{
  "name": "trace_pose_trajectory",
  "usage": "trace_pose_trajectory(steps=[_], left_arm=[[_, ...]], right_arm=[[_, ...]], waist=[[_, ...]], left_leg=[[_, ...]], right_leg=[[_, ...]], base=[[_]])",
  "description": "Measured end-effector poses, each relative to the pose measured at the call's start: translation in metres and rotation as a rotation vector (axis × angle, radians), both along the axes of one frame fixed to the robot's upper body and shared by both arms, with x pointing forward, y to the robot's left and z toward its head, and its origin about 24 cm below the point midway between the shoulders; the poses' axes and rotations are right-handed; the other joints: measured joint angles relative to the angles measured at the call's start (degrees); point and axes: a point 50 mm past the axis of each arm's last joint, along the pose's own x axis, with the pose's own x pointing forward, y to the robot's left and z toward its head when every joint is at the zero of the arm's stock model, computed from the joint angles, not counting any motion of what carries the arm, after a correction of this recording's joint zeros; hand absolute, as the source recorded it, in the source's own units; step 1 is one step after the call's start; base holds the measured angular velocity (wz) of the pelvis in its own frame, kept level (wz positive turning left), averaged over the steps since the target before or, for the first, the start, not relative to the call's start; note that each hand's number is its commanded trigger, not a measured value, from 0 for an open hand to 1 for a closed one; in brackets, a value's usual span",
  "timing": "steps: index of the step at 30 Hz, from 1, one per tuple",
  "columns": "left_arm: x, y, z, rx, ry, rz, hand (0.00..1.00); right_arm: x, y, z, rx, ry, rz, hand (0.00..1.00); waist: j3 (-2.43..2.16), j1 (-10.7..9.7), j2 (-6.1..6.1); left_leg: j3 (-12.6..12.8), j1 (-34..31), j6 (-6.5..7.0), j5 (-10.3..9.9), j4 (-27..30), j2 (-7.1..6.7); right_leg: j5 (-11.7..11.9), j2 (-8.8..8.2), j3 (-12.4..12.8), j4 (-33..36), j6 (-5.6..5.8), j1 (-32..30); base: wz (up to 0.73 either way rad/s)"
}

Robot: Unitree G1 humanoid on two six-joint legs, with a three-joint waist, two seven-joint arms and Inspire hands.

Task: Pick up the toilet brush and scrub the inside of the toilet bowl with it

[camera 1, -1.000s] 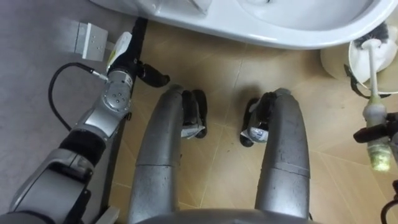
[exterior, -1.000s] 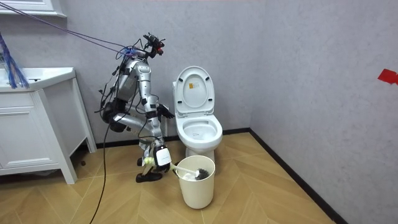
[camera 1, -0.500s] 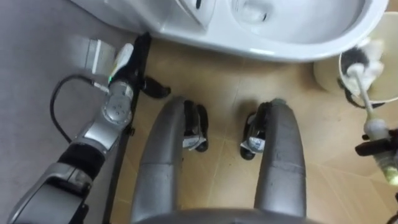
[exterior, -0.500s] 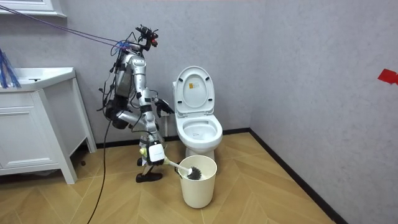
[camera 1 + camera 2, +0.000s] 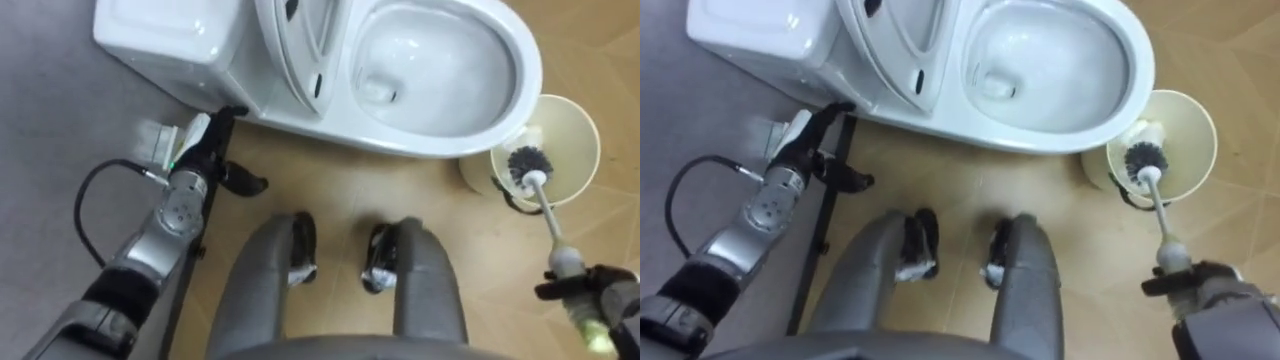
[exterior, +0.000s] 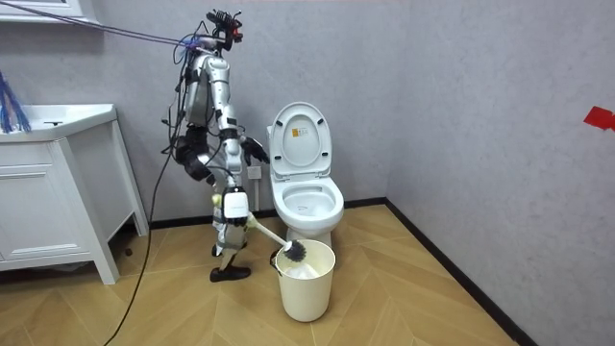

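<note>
Stands facing white ceramic toilet [image 5: 440,60], lid raised, upper centre of frame. Grips long white-handled toilet brush [image 5: 548,222] in right hand [image 5: 600,290], fingers curled round handle, lower right. Has dark bristle head at mouth of cream round plastic bin [image 5: 580,130]. Holds left hand [image 5: 213,140] empty, fingers straight, centre left.

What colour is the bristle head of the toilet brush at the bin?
The bristle head of the toilet brush is black, clearest in the left eye view.
</note>
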Motion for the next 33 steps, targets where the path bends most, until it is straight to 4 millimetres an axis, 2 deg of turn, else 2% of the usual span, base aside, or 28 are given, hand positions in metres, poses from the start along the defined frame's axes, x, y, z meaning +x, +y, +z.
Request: trace_pose_trajectory(steps=[4,5,7,8,11,14,18,20,21,22,27,33], left_arm=[[-0.007,0.005,-0.004,0.059,0.009,-0.011,0.0],[-0.012,0.006,-0.006,0.076,0.013,-0.014,0.0],[-0.023,0.008,-0.008,0.09,0.022,-0.012,0.0],[-0.03,0.009,-0.01,0.096,0.03,-0.011,0.0],[-0.042,0.011,-0.009,0.102,0.034,0.004,0.0],[-0.055,0.017,-0.005,0.102,0.022,0.045,0.0],[-0.067,0.02,-0.006,0.095,0.034,0.066,0.0],[-0.075,0.019,-0.007,0.128,0.039,0.05,0.0],[-0.08,0.02,-0.007,0.154,0.042,0.042,0.0],[-0.082,0.021,-0.005,0.167,0.038,0.039,0.0],[-0.087,0.028,0.004,0.209,0.004,0.058,0.0],[-0.082,0.029,0.014,0.218,-0.057,0.074,0.0]], right_arm=[[-0.008,0.009,-0.008,0.043,-0.013,-0.059,1.0],[-0.011,0.015,-0.012,0.065,-0.019,-0.087,1.0],[-0.019,0.025,-0.019,0.105,-0.024,-0.131,1.0],[-0.026,0.031,-0.024,0.127,-0.022,-0.161,1.0],[-0.046,0.04,-0.032,0.165,-0.004,-0.234,1.0],[-0.065,0.041,-0.035,0.176,0.006,-0.322,1.0],[-0.077,0.042,-0.037,0.172,0.026,-0.345,1.0],[-0.081,0.042,-0.037,0.172,0.026,-0.366,1.0],[-0.081,0.043,-0.038,0.175,0.022,-0.366,1.0],[-0.081,0.043,-0.038,0.178,0.016,-0.363,1.0],[-0.072,0.046,-0.039,0.184,-0.035,-0.342,1.0],[-0.075,0.054,-0.043,0.201,-0.034,-0.34,1.0]], waist=[[0.03,-0.66,-0.33],[0.01,-1.51,-0.39],[-0.17,-1.72,-1.19],[-0.49,-1.72,-1.63],[-0.73,-1.96,-1.84],[-0.91,-1.99,-1.97],[-1.12,-2.32,-1.99],[-1.25,-2.23,-2.4],[-1.63,-1.71,-2.81],[-1.72,-1.51,-2.99],[-1.7,-0.86,-3.61],[-1.89,0.6,-3.82]], left_leg=[[-1.42,5.26,-0.34,1.26,-4.88,-0.63],[-2.14,7.07,-0.5,1.7,-6.57,-0.93],[-2.25,10.19,-0.78,1.9,-8.87,-0.94],[-2.55,11.85,-0.97,2.05,-10.32,-1.01],[-3.63,15.82,-1.36,2.38,-13.35,-0.96],[-3.95,20.49,-1.6,2.56,-15.94,-0.94],[-5.28,25.02,-1.89,3.04,-18.64,-0.97],[-5.64,28.33,-2.0,3.1,-20.18,-1.04],[-5.63,29.89,-2.08,3.15,-20.97,-1.06],[-5.68,30.59,-2.15,3.19,-21.37,-1.04],[-5.78,35.33,-2.5,3.4,-23.73,-0.89],[-6.71,36.84,-2.69,3.48,-24.26,-0.84]], right_leg=[[1.03,0.31,-1.76,-5.27,0.29,6.01],[1.21,0.35,-2.71,-7.18,0.42,8.4],[1.43,0.87,-2.71,-9.62,0.55,11.47],[1.56,1.08,-2.82,-11.1,0.61,13.19],[2.34,1.87,-4.07,-15.52,0.73,18.2],[3.13,2.6,-4.67,-19.28,0.99,23.37],[4.39,3.55,-6.28,-24.33,1.17,29.46],[4.76,3.73,-7.2,-26.6,1.24,33.21],[4.84,3.91,-7.13,-27.64,1.26,34.82],[4.98,4.08,-7.12,-28.28,1.27,35.67],[5.96,4.84,-7.83,-31.76,1.27,40.9],[6.71,5.46,-8.53,-34.0,1.19,43.34]], base=[[0.19],[0.29],[0.12],[0.04],[0.12],[0.06],[0.17],[0.12],[0.0],[0.0],[0.04],[0.06]])
